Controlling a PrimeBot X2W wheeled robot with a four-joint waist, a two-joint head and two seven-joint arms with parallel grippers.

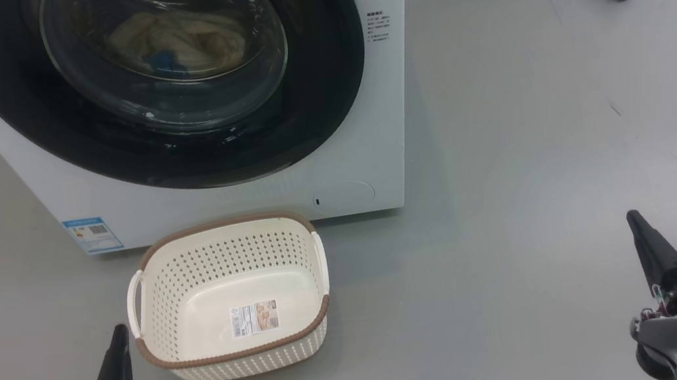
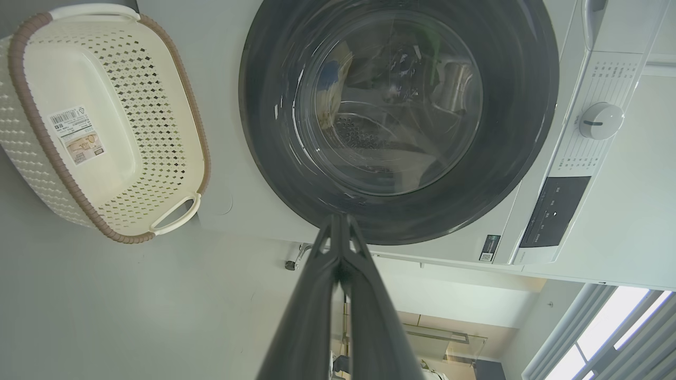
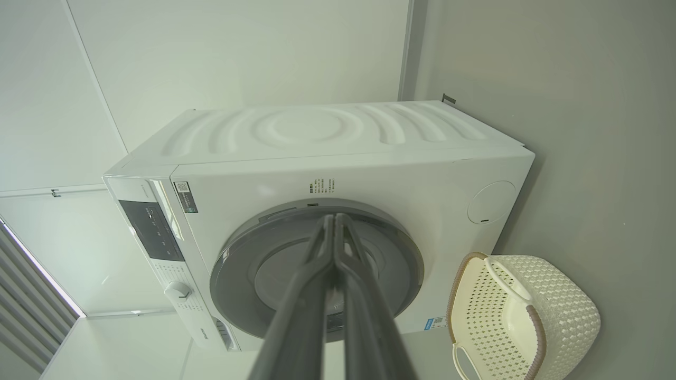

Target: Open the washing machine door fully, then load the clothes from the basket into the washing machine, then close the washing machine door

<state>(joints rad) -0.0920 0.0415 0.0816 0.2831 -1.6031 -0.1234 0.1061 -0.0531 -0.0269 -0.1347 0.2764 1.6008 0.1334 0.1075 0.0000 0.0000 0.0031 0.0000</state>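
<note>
Behind the closed washing machine door (image 1: pixel 324 86) lie the clothes (image 1: pixel 185 39), the basket (image 1: pixel 250 361) empty; I judge it done, left gripper (image 1: pixel 119 337) and right gripper (image 1: pixel 638 227) pinched together, empty

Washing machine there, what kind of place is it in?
Likely a laundry spot in a plain room: a white washing machine on a grey floor, an empty basket before it, clothes behind its shut door.

head view looks steeply down, close on the washer (image 1: pixel 374 158) front and basket (image 1: pixel 226 285). left wrist view faces the door (image 2: pixel 398 116) near; right wrist view stands farther right. all share door and basket.
</note>
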